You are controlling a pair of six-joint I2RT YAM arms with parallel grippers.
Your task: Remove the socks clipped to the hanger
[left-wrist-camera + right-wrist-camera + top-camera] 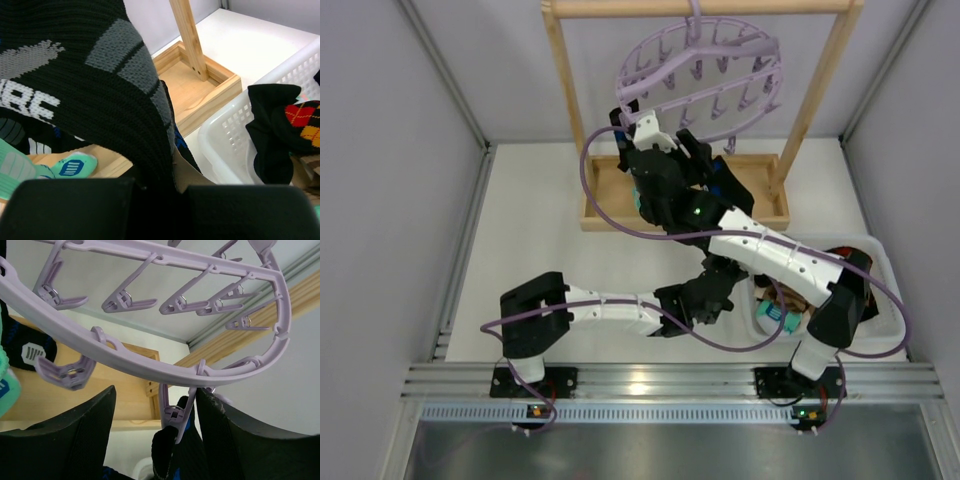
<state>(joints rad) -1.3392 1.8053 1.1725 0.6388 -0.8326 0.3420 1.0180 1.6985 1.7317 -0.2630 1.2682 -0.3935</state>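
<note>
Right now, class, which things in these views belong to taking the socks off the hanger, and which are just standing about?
Belongs to the job: lavender hanger; black sock clipped on its near peg; black grey-striped sock; argyle sock, already off; white basket.
Just standing about: wooden rack.

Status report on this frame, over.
Left gripper shut on black sock, near basket. Right gripper open around a peg holding another sock on hanger. Nothing seen blocking.

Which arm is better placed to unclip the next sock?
Right: the right hand is open at the hanger, fingers flanking a clip holding a dark sock. The left hand, by the basket, holds a black sock.
</note>
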